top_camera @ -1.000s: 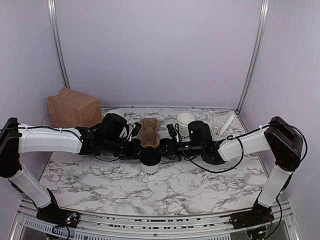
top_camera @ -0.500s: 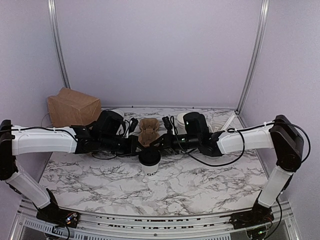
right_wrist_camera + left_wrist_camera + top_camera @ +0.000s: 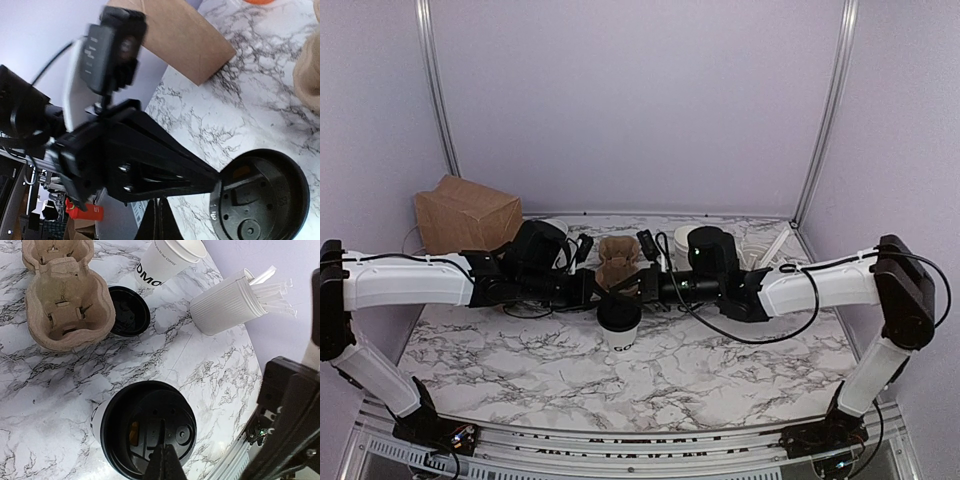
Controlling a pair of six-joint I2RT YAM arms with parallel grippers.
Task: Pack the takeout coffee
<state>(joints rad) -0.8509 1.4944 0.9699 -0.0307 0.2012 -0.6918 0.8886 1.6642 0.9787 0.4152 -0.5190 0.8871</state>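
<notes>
Flanking takeout coffee [image 3: 145, 427] | left hand [image 3: 163, 455], right hand [image 3: 159, 212] clenched empty | left wrist alone shows loose lid [image 3: 129, 311]

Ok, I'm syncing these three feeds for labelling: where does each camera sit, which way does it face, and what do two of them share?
Top external: above and behind the arms, looking down on the table; both arms show, left gripper and right gripper shut above the takeout coffee.
Left wrist: looks down past its fingertips onto the coffee's lid; the right arm shows at right.
Right wrist: looks sideways at the left arm, brown bag behind it.
Shared: both wrist views show the coffee's black lid.
</notes>
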